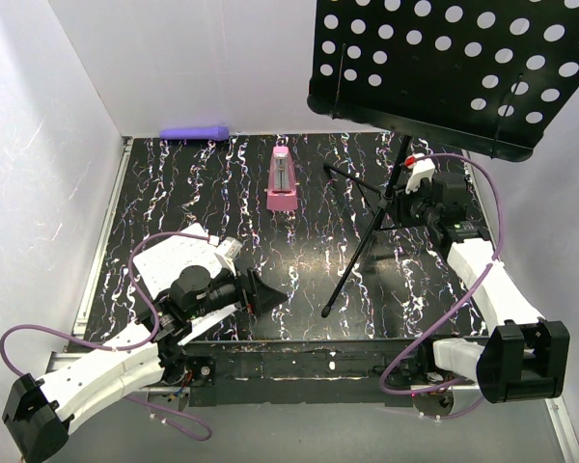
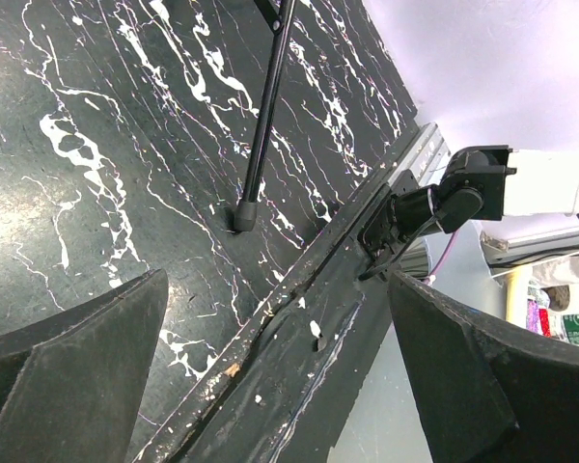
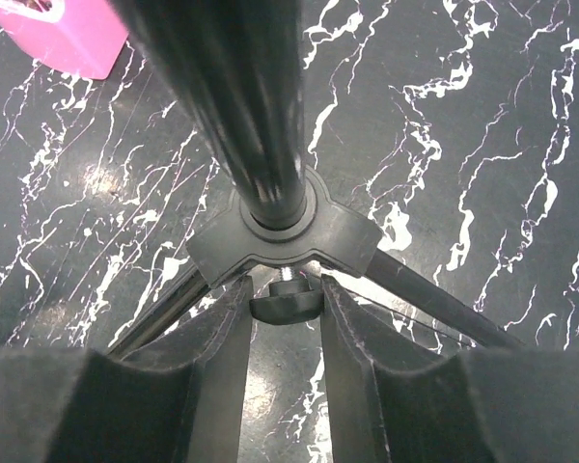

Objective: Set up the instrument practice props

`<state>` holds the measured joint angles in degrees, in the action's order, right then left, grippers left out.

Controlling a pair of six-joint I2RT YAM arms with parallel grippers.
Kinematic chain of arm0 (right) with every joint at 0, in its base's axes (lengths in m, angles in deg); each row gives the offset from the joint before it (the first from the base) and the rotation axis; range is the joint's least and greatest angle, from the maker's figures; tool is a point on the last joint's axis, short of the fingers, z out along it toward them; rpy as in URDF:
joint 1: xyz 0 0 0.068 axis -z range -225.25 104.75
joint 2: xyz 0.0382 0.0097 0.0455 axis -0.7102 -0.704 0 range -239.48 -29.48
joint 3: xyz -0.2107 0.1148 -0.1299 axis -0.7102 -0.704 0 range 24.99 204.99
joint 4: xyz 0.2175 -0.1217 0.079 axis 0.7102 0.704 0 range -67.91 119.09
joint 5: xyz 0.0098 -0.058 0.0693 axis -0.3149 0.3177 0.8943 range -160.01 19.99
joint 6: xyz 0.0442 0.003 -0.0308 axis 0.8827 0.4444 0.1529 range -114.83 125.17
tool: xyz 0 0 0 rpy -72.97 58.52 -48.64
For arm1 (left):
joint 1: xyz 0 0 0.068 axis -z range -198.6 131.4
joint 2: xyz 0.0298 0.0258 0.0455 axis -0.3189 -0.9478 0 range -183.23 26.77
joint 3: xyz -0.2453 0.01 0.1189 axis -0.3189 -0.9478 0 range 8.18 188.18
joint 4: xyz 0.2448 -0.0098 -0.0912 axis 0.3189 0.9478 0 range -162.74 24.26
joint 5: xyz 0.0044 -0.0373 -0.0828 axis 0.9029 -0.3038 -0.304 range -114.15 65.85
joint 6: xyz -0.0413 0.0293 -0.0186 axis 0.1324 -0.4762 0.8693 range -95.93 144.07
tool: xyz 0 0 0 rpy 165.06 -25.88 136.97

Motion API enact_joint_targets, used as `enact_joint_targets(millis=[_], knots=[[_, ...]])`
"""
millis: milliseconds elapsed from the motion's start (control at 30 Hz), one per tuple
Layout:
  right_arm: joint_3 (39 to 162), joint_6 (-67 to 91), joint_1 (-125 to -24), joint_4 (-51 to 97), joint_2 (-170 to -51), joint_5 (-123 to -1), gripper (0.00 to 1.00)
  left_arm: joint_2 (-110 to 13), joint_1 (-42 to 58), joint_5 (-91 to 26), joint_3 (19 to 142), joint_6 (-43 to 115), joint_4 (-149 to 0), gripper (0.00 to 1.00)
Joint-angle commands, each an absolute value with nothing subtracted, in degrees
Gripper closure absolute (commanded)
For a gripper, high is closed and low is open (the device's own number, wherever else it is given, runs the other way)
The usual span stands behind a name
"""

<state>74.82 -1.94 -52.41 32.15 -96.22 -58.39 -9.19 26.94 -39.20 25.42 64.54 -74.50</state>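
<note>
The black music stand (image 1: 454,68) stands at the right, its perforated desk high over the tripod legs (image 1: 357,260). My right gripper (image 1: 405,198) is at the pole's base. In the right wrist view the gripper (image 3: 285,313) is closing on the small black knob (image 3: 286,305) under the tripod hub (image 3: 280,236), a finger at each side. The pink metronome (image 1: 282,181) stands upright at the table's middle back, and its corner (image 3: 63,34) shows in the right wrist view. White sheet-music pages (image 1: 174,258) lie at the front left, partly under my left arm. My left gripper (image 1: 270,292) is open and holds nothing.
A purple cylinder (image 1: 195,132) lies against the back wall at the left. One tripod leg's foot (image 2: 243,217) rests on the marbled table near the front rail (image 2: 299,338), between the two arms. White walls close in the left side and the back.
</note>
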Motion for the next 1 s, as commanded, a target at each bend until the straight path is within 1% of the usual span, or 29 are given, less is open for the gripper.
enact_joint_targets(millis=[0, 133, 300, 433, 500, 600, 833, 900, 967], knots=[[76.76, 1.48, -52.37, 27.80, -96.72, -61.66, 0.65, -9.00, 26.84, -39.71, 25.94, 64.50, -75.46, 0.02], [75.10, 1.92, -52.29, 26.40, -96.10, -61.84, 0.85, -8.56, 26.93, -39.53, 25.68, 64.67, -75.29, 0.02], [73.78, 6.29, -50.01, 26.31, -95.49, -57.98, 0.94, -7.94, 26.93, -39.36, 25.76, 64.76, -74.76, 0.02], [72.63, 14.11, -45.96, 25.70, -96.80, -50.26, 0.96, -7.24, 26.93, -39.27, 26.03, 64.76, -74.06, 0.02], [72.72, 20.08, -41.40, 24.99, -98.46, -45.08, 0.96, -7.24, 26.93, -39.18, 26.20, 64.94, -73.70, 0.02], [72.45, 28.87, -37.97, 22.89, -101.01, -38.13, 0.96, -7.50, 26.93, -39.36, 26.47, 65.11, -73.79, 0.02], [70.79, 47.76, -34.89, 15.77, -106.99, -26.78, 0.99, -9.08, 26.93, -39.53, 27.52, 65.38, -74.05, 0.02], [69.30, 55.14, -34.18, 12.00, -107.79, -25.02, 0.99, -9.61, 26.93, -39.71, 27.52, 65.64, -74.49, 0.02], [68.68, 60.17, -34.00, 11.98, -108.31, -25.53, 0.99, -10.31, 26.84, -39.80, 27.61, 65.82, -74.84, 0.02]])
